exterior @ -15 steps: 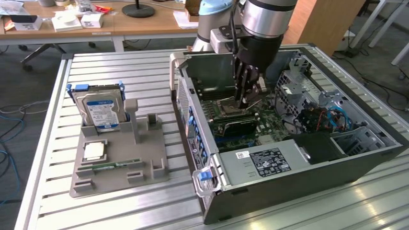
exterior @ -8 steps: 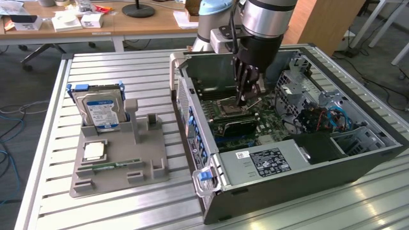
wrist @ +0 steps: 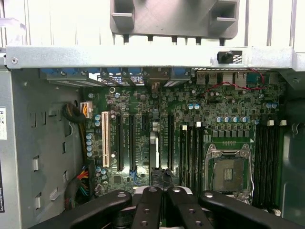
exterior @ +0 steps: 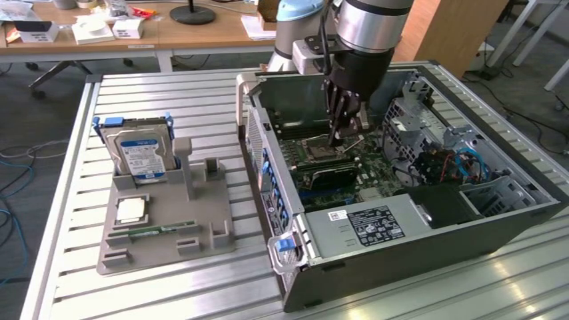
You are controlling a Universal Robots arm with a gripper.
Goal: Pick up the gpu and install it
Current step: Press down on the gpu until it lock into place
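hovering gripper [exterior: 340, 140] is sitting shut over the gpu [exterior: 334, 175] inside the case [exterior: 418, 247]
fingers [wrist: 148, 205] are pressing together, gripping nothing i can make out; gpu is standing edge-on on the board [wrist: 143, 105] just below. pressing off-centre is risking tilting it.

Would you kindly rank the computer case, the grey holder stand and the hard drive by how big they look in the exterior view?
1. Computer case, by far the largest.
2. Grey holder stand.
3. Hard drive, standing upright in the holder stand.

Silver arm [exterior: 374, 23] (black gripper [exterior: 342, 137])
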